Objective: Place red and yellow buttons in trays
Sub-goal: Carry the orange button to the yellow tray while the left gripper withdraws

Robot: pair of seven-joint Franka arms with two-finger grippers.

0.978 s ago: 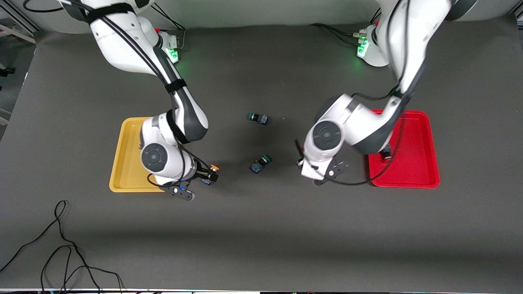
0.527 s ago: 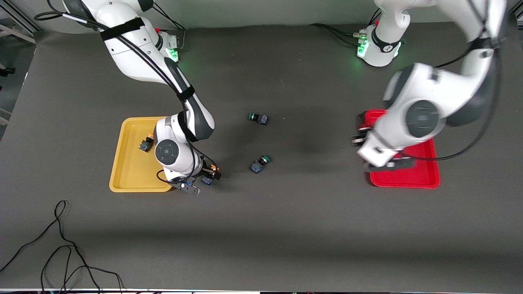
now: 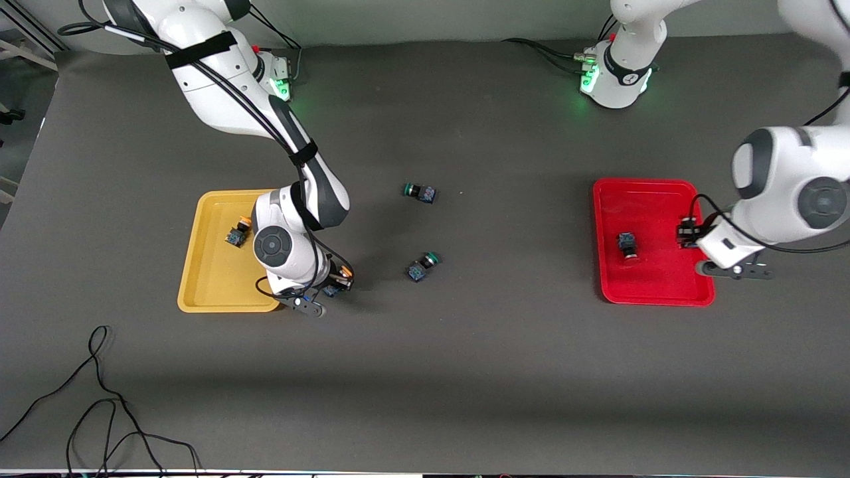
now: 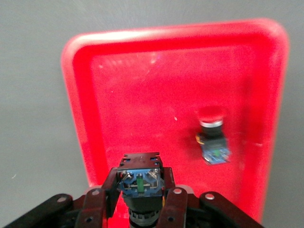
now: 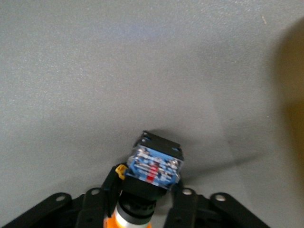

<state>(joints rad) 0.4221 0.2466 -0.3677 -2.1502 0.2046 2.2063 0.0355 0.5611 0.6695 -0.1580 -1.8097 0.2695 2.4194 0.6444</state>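
Note:
My left gripper (image 3: 688, 234) is over the red tray (image 3: 664, 292), at its edge toward the left arm's end. It is shut on a black-and-blue button (image 4: 140, 176) whose cap is hidden. A red button (image 3: 626, 244) lies in that tray and shows in the left wrist view (image 4: 212, 135). My right gripper (image 3: 337, 281) is low over the table beside the yellow tray (image 3: 206, 285). It is closing on a yellow button (image 5: 153, 176) with an orange cap. Another yellow button (image 3: 237, 233) lies in the yellow tray.
Two green-capped buttons lie mid-table between the trays, one (image 3: 420, 192) farther from the front camera and one (image 3: 422, 265) nearer. Black cables (image 3: 99, 398) lie on the table toward the right arm's end, near the front edge.
My left arm swung from mid-table across the red tray to its edge at the left arm's end, uncovering the red button. My right gripper came down beside the yellow tray and began closing on its button.

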